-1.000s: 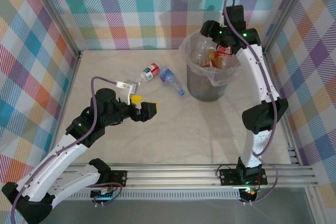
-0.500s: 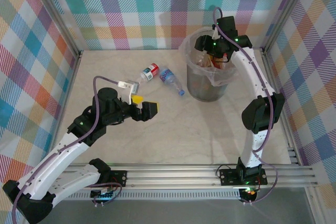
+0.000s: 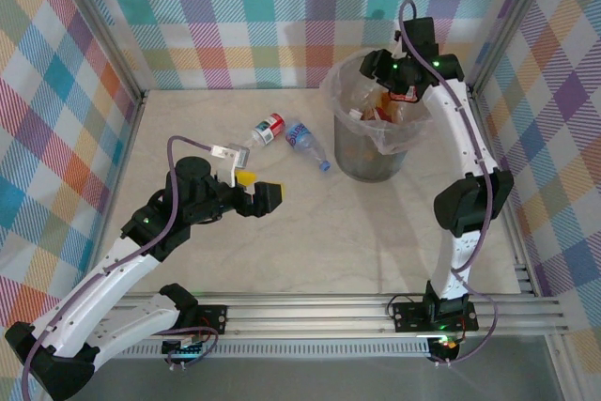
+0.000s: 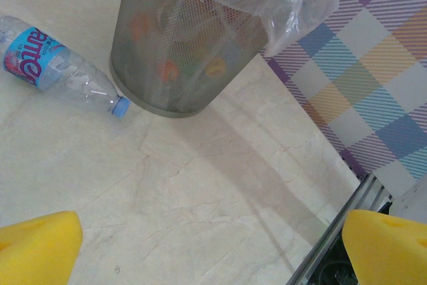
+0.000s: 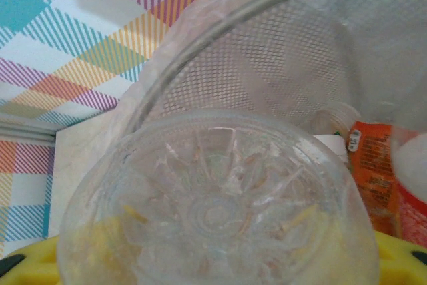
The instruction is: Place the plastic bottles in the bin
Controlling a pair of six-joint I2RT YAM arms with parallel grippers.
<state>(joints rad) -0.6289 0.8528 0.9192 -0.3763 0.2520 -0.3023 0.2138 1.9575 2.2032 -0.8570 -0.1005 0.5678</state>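
Top, left-wrist and right-wrist views. The right gripper hung over the far rim of the bin, its yellow pads closed on a clear bottle whose ribbed base faced the wrist camera. Beyond that base, inside the bin's mesh wall and bag, lay an orange-label bottle among others. The left gripper hovered above the table, jaws wide apart with nothing between them. Two bottles lay on their sides on the table left of the bin: a blue-label bottle, its cap just beside the bin's foot, and a red-label bottle next to it.
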